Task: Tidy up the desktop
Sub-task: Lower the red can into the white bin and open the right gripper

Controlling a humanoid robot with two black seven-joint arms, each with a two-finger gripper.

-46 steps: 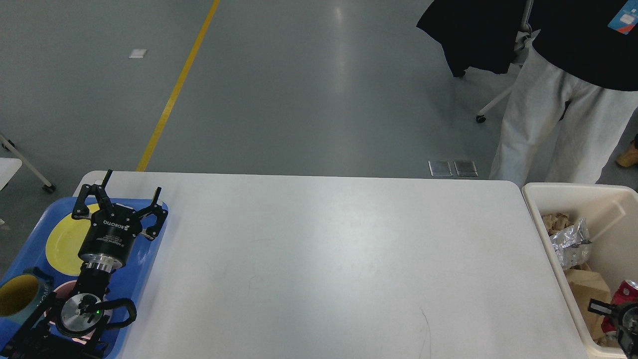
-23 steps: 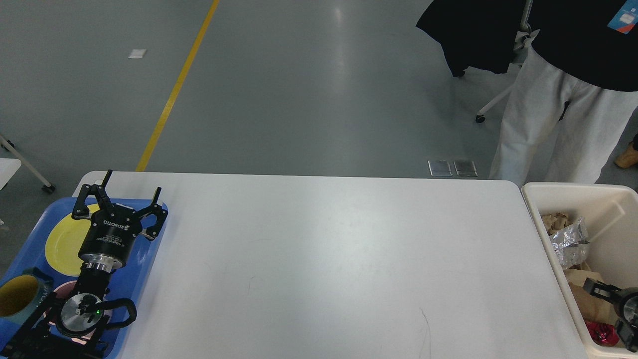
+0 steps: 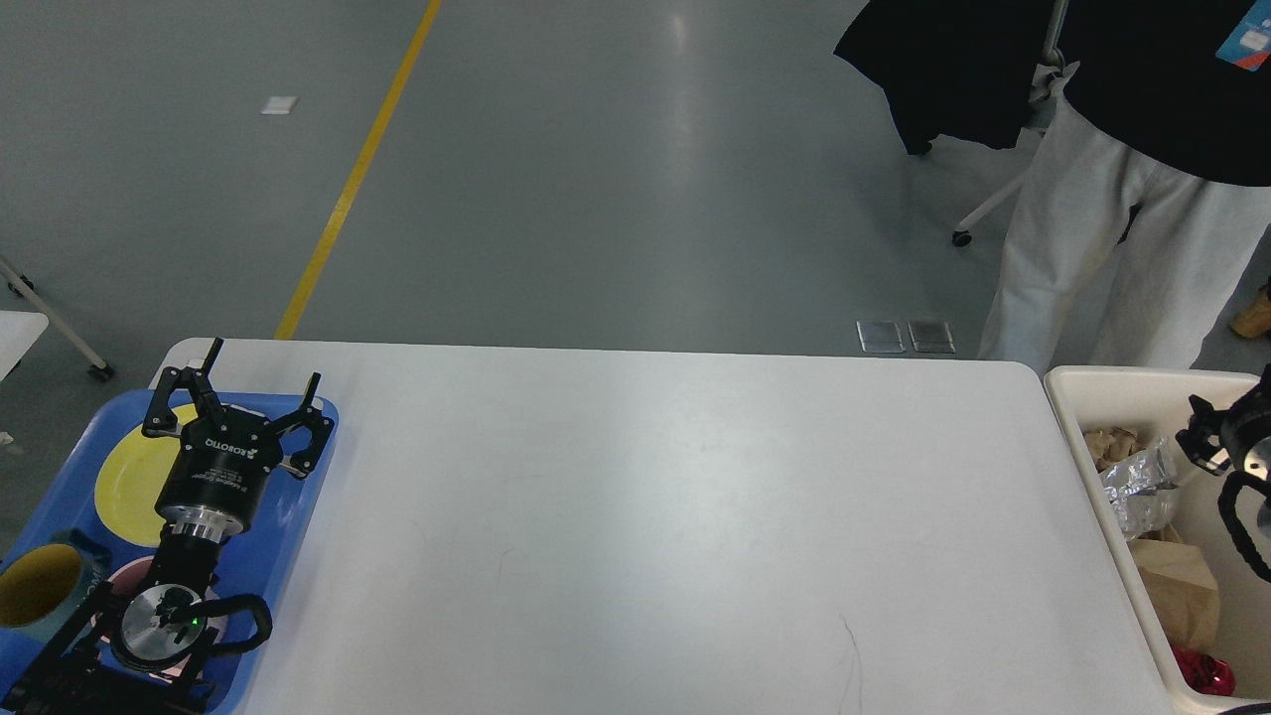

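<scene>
Since a moment ago our right gripper [image 3: 1197,437] has risen from low in the cream bin [image 3: 1067,397] to a spot above the bin's far half, at the right edge of the view. It shows small and dark, so we cannot tell whether its fingers are parted or closed. Our left gripper [image 3: 260,382] has not shifted: it hangs over the far right part of the blue tray [image 3: 298,516] with its fingers spread wide and nothing between them.

The desktop [image 3: 645,516] fills the middle of the view, white and bare, with the tray on its left end and the bin just beside its right edge.

In the tray lie a yellow plate [image 3: 124,482] toward the far side, a cup with a yellow inside [image 3: 35,596] at the near left, and a pinkish dish [image 3: 139,576] mostly hidden under our left arm.

In the bin we see crumpled brown paper [image 3: 1107,442] at the far end, a silver foil wrapper [image 3: 1137,492] next to it, a brown paper bag [image 3: 1182,591] nearer, and something red and shiny [image 3: 1206,675] at the near end.
</scene>
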